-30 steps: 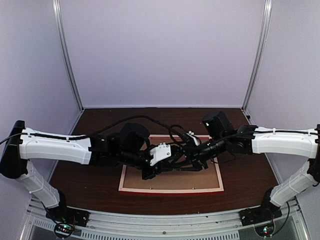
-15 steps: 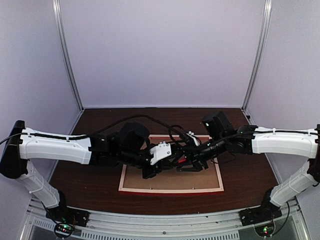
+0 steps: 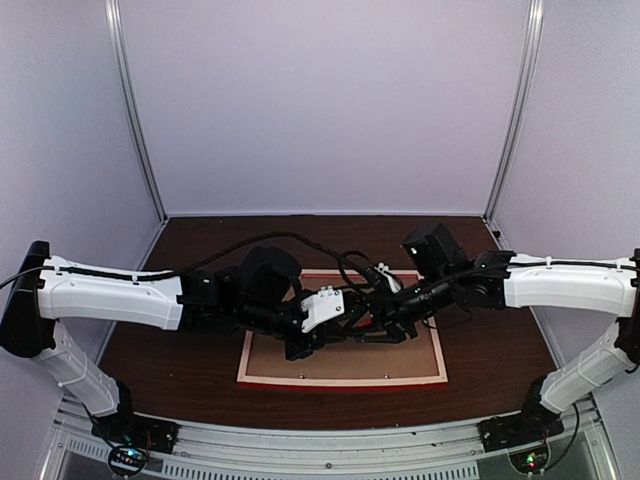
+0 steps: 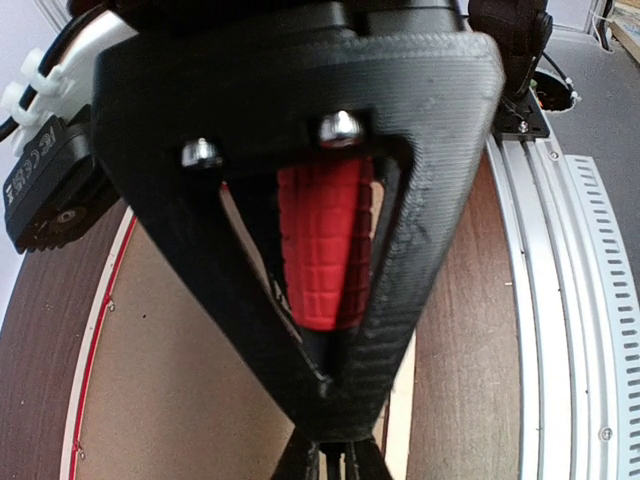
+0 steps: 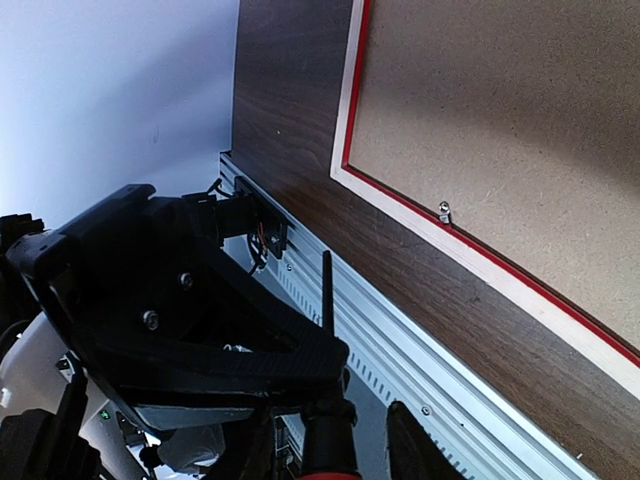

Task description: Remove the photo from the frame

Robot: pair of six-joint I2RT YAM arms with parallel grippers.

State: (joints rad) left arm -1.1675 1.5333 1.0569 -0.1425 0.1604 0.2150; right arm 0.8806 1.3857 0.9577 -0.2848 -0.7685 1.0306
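The photo is hidden: the frame (image 3: 342, 381) lies face down on the table (image 3: 180, 350), with the brown backing board (image 3: 350, 362) upward and seated in it. At the board's 9 o'clock the left gripper (image 3: 298, 347) points down, pinched shut on a red-handled tool. Toward 3 o'clock the right gripper (image 3: 383, 332) hovers, jaws partly parted and empty. The step looks like handing the tool to the right gripper. Next, the clips (image 5: 443, 212) along the 6 o'clock edge likely need turning aside.

lab booth, white walls (image 3: 320, 100), aluminium rail (image 3: 330, 447)

Soft even overhead light, faint shadows; wrist views blurry up close, edges warped
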